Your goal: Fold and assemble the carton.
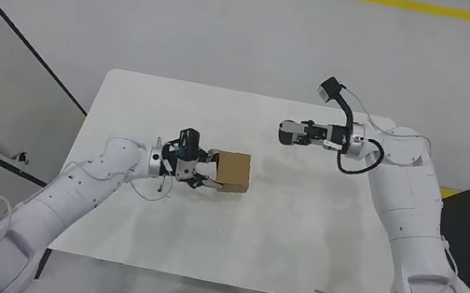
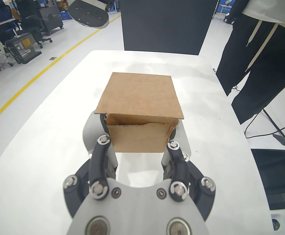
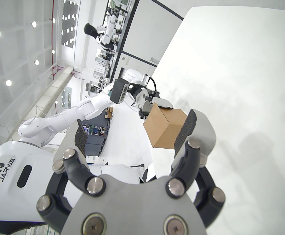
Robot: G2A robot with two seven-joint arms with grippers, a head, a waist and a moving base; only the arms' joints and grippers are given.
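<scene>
Clamping carton [image 2: 139, 98]: left pincer [image 2: 138, 133] | wrist view: ragged flap [image 2: 138, 126] | right pincer [image 1: 285, 134] spread

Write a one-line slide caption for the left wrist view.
Left tool grips the near end of the brown carton on the white table, top panel slightly overhanging.

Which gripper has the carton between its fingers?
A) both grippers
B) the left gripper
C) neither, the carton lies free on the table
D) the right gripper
B: the left gripper has one finger on each side of the carton, while the right gripper hangs open, apart from it.
</scene>
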